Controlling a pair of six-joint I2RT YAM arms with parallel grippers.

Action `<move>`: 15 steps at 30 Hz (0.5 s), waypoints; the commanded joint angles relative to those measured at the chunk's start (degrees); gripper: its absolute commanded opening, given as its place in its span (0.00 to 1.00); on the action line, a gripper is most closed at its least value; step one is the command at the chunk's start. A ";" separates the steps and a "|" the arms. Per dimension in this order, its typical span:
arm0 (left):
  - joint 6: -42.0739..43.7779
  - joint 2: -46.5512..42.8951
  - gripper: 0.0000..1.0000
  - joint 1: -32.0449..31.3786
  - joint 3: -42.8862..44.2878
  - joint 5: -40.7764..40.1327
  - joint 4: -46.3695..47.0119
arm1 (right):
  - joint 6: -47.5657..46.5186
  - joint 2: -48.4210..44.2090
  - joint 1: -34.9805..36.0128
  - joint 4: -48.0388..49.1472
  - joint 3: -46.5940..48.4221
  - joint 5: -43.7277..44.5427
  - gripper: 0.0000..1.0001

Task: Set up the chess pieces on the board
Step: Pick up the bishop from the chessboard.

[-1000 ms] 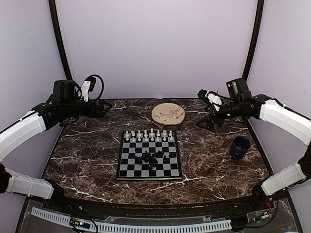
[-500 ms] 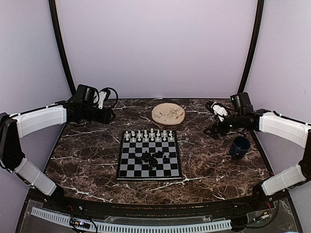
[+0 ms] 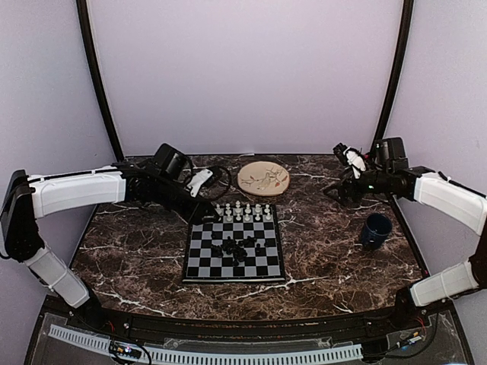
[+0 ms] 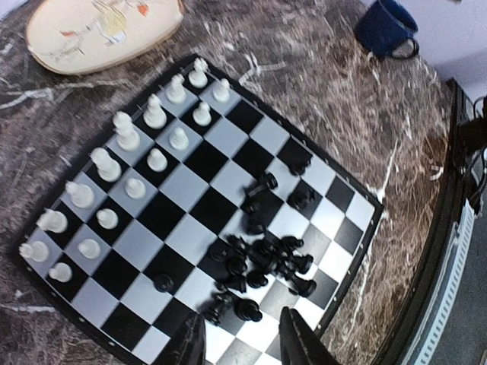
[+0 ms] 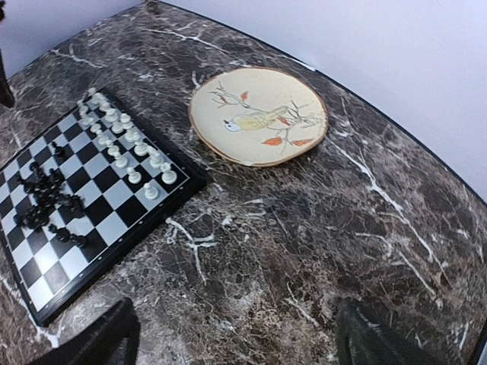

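Observation:
The board (image 3: 202, 263) lies mid-table. White chess pieces (image 3: 243, 211) stand in two rows along its far edge. Black chess pieces (image 3: 237, 248) lie in a loose heap near its centre. My left gripper (image 3: 204, 214) hovers over the board's far-left corner and hides the nearest white pieces. In the left wrist view the board (image 4: 190, 182), the white rows (image 4: 125, 141) and the black heap (image 4: 266, 258) show; the left gripper (image 4: 243, 346) is partly open and holds nothing. My right gripper (image 3: 339, 190) is wide open above bare marble, right of the board (image 5: 114, 190), as the right wrist view (image 5: 243, 338) shows.
A round beige plate (image 3: 263, 179) with a bird picture sits behind the board. A dark blue mug (image 3: 376, 230) stands at the right of the table. The table's straight back edge runs close behind the plate (image 5: 259, 114).
The left arm has swung right and down from the table's far-left edge to the board's far-left corner, its jaws narrowing. The right arm has drawn back a little to the right.

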 commanded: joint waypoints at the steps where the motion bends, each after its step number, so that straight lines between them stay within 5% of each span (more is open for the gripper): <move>1: 2.39 2.42 0.35 -2.98 3.43 -1.07 -9.29 | 0.43 -0.95 -0.03 -7.46 9.94 -6.87 0.81; 6: 5.03 5.08 0.36 -5.51 5.58 -3.94 -13.20 | 7.71 -4.83 -4.83 6.15 -1.82 -17.34 0.73; 15: 4.68 9.87 0.35 -9.43 10.33 -7.93 -17.94 | 2.16 -4.85 -8.50 4.46 -3.15 -17.51 0.62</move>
